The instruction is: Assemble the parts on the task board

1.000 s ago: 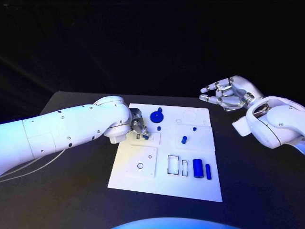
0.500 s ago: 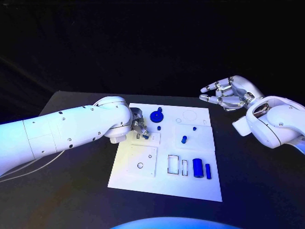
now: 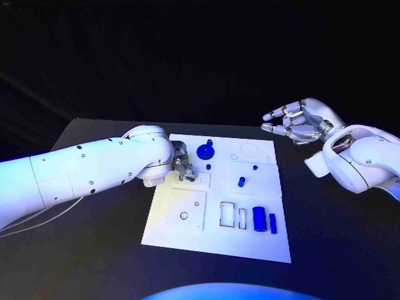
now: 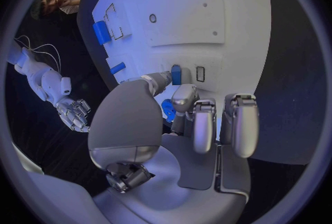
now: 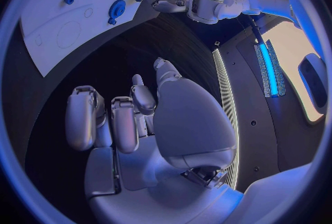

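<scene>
Over the left edge of the board, hardly shifted from a second ago: left robot hand curled down with thumb tip beside a small blue block, pinched or merely touched cannot be told, so probably mid-seating and slow going. Further along the board, blue round knob, short peg and two blue cylinders lying close by, the knob nearest and likeliest to crowd the fingers. Off to the right, above the worktop, right robot hand nearly shut and holding nothing, well apart from the board.
</scene>
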Controlling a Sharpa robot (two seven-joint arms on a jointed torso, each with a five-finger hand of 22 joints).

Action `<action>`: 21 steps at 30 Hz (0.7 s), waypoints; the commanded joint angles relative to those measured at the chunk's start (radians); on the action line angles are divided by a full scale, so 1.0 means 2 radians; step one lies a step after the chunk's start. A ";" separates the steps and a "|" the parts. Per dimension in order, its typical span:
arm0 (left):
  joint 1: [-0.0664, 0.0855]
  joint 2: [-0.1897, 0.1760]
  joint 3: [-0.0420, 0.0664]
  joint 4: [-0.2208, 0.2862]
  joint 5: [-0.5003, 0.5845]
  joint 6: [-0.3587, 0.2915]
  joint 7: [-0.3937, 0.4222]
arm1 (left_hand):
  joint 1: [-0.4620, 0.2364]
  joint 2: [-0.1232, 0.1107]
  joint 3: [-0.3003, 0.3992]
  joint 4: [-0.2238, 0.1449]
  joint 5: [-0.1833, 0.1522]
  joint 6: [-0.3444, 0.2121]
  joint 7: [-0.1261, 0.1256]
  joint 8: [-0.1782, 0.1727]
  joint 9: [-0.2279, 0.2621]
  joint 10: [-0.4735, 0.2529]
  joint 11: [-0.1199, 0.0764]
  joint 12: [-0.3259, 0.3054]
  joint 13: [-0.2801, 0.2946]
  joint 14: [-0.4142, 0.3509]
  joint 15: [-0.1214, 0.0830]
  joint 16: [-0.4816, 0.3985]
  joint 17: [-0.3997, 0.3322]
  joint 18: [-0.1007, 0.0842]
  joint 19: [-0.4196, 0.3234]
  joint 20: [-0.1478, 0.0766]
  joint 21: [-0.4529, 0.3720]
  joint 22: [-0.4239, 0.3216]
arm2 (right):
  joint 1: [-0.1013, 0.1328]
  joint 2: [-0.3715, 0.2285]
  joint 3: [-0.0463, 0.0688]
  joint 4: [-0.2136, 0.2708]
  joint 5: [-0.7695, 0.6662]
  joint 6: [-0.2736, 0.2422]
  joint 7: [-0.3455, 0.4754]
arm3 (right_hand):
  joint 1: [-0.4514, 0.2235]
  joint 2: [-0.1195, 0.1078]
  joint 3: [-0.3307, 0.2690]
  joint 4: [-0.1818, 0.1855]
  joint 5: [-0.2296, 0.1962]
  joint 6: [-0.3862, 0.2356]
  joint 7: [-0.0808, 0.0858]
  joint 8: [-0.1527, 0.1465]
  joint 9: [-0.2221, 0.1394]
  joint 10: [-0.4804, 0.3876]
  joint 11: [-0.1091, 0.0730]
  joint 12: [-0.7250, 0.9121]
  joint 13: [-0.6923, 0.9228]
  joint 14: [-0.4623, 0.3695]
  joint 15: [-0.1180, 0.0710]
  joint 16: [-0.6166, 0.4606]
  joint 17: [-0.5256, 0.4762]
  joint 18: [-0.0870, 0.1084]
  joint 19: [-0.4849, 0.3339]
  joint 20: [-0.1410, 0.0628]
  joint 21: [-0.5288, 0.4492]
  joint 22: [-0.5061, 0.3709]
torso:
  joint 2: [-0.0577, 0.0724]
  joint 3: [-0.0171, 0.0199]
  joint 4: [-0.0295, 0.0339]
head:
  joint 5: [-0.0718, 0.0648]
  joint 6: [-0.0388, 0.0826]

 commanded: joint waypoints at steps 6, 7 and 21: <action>-0.001 0.002 0.000 0.001 -0.002 0.013 -0.013 | -0.004 0.003 0.084 -0.080 0.003 0.001 -0.006 0.004 0.013 0.001 -0.001 -0.002 -0.001 0.053 -0.003 0.001 0.132 -0.006 0.037 -0.003 0.003 0.109 | 0.000 0.000 0.000 0.001 -0.006 0.009 0.003 | -0.001 0.005 -0.003 0.002 0.003 -0.001 -0.001 0.004 0.000 -0.002 -0.001 -0.001 -0.001 0.030 -0.002 -0.002 0.052 0.006 -0.004 -0.002 -0.003 0.051 | 0.000 0.0004 0.0000 | 0.000 0.000; -0.001 0.002 0.000 0.001 -0.002 0.013 -0.012 | -0.006 0.002 0.084 -0.080 0.003 0.001 -0.006 0.005 0.014 0.001 -0.001 -0.002 -0.001 0.053 -0.003 0.001 0.132 -0.006 0.037 -0.003 0.003 0.109 | 0.000 0.000 0.000 0.001 -0.006 0.009 0.003 | -0.001 0.005 -0.003 0.002 0.003 -0.001 -0.001 0.004 0.000 -0.002 -0.001 -0.001 -0.001 0.030 -0.002 -0.002 0.052 0.006 -0.004 -0.002 -0.003 0.051 | 0.000 0.0003 0.0001 | 0.000 0.000; -0.001 0.007 0.000 -0.003 -0.001 0.010 -0.016 | -0.047 -0.012 0.057 -0.052 -0.004 0.003 -0.014 0.017 0.019 0.005 -0.007 0.001 -0.001 0.053 -0.007 0.001 0.132 -0.006 0.038 -0.004 0.004 0.111 | 0.000 -0.001 0.000 0.001 -0.006 0.009 0.003 | -0.001 0.005 -0.003 0.002 0.003 -0.001 -0.001 0.004 0.000 -0.002 -0.001 -0.001 -0.001 0.030 -0.002 -0.002 0.052 0.006 -0.004 -0.002 -0.003 0.051 | 0.000 0.0003 -0.0002 | -0.001 -0.001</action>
